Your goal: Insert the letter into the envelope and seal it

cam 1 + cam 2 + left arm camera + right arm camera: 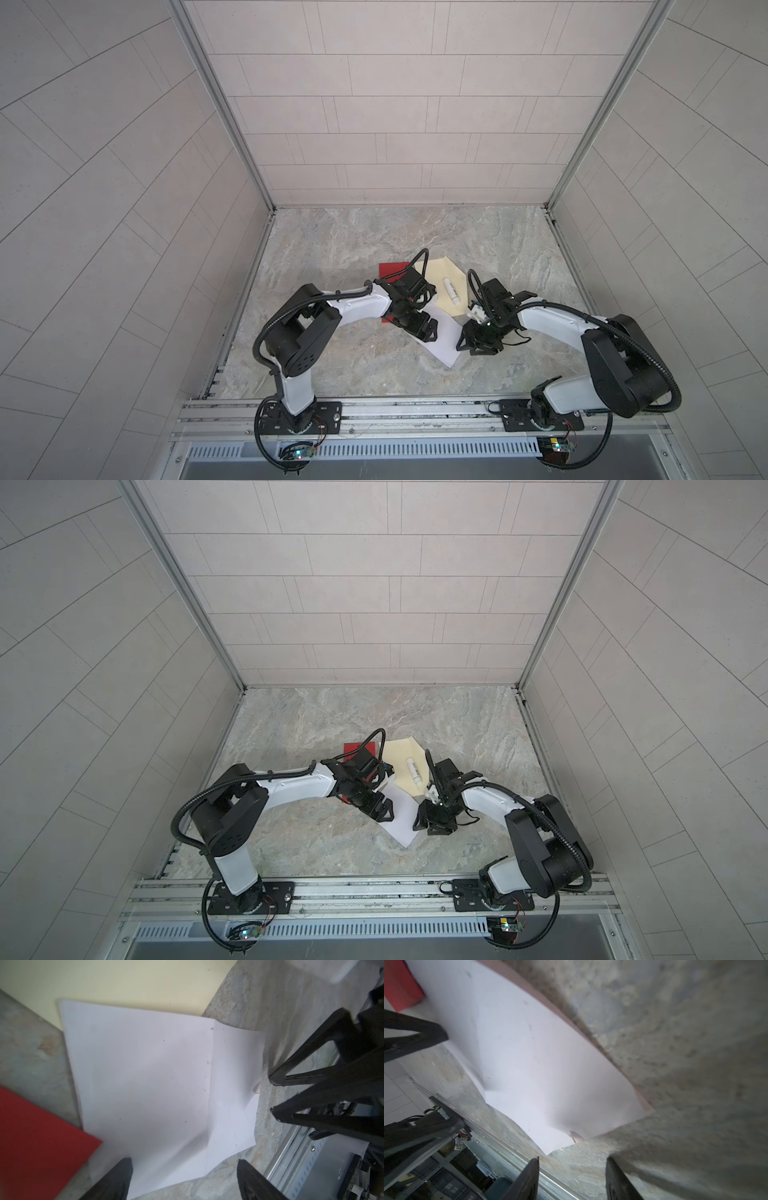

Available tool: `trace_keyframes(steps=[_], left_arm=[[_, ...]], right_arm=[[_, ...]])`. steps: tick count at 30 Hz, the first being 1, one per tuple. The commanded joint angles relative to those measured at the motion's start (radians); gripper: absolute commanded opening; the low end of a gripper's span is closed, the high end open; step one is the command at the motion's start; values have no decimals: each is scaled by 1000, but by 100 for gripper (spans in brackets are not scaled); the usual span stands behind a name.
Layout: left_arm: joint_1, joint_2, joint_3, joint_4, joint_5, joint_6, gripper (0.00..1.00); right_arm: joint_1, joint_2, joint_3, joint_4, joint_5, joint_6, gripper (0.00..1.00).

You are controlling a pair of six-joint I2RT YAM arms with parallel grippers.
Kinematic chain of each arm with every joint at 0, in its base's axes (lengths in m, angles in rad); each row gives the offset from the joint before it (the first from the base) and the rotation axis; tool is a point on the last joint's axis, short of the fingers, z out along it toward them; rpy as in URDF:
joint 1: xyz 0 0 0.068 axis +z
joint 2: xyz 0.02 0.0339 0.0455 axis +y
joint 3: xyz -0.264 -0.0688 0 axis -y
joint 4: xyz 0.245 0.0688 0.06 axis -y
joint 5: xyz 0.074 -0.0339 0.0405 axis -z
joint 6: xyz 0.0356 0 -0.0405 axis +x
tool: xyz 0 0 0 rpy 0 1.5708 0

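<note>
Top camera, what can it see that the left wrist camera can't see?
Only a top view shows the white tube lying on the envelope, and both whole arms. Only the left wrist view shows the fold line across the letter and a little curled bit on its edge. Both show the letter, the cream envelope, the red sheet, the stone table, and the left gripper and right gripper, both open.

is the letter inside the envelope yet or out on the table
Out. The letter lies spread on the table, creased but not folded over, with one edge resting on the cream envelope.
</note>
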Motion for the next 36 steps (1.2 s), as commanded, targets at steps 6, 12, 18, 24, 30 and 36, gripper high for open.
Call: trace_keyframes(steps=[6,12,18,24,30,36], left_arm=[[-2,84,21,-9,124,88,89],[1,79,7,-22,149,87,85],[21,42,-9,7,155,44,45],[57,-16,-42,143,138,-77,2],[114,-152,-66,299,209,-239,0],[165,-220,-70,445,390,-391,0]], right_arm=[[-11,154,36,192,-79,19,53],[-12,189,81,242,-98,36,52],[-16,184,102,241,-92,43,52],[-23,115,125,204,-59,32,52],[-89,7,180,119,-105,-49,56],[-118,-55,217,200,-258,-12,58]])
